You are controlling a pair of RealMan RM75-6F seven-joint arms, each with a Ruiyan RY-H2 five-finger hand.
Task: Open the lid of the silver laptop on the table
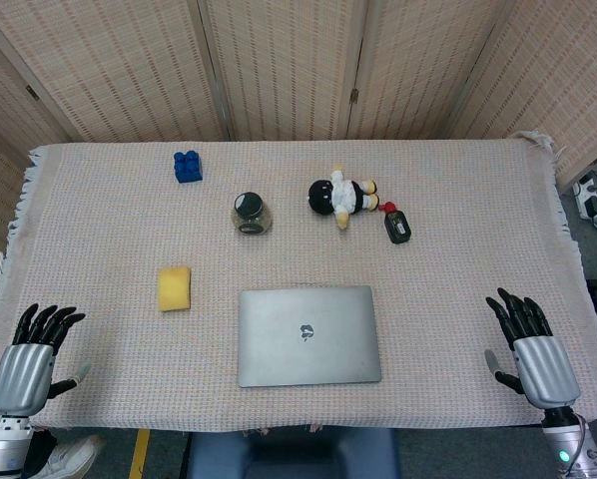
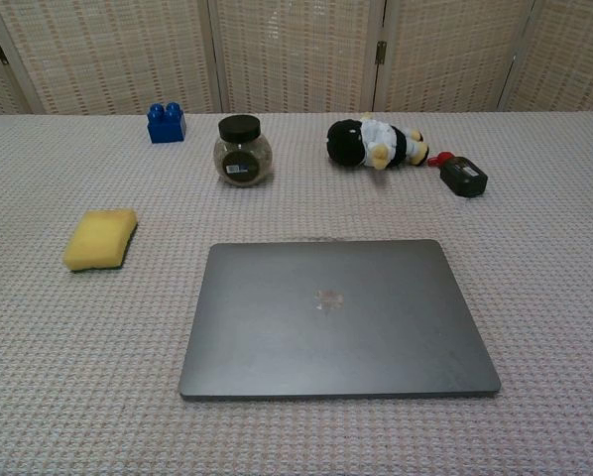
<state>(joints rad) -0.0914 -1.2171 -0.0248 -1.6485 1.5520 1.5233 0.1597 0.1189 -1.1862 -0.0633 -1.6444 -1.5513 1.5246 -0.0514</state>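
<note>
The silver laptop (image 1: 309, 335) lies flat and closed near the front edge of the table (image 1: 458, 299). Only the head view shows the hands. The left hand (image 1: 31, 361) and right hand (image 1: 531, 349) hold nothing, fingers spread, well apart from the laptop. The chest view shows the things up close: a yellow sponge (image 2: 100, 238), a blue toy block (image 2: 166, 123), a glass jar (image 2: 242, 151) with a black lid, a plush toy (image 2: 376, 144) lying down, and a small black thing (image 2: 463, 177).
</note>
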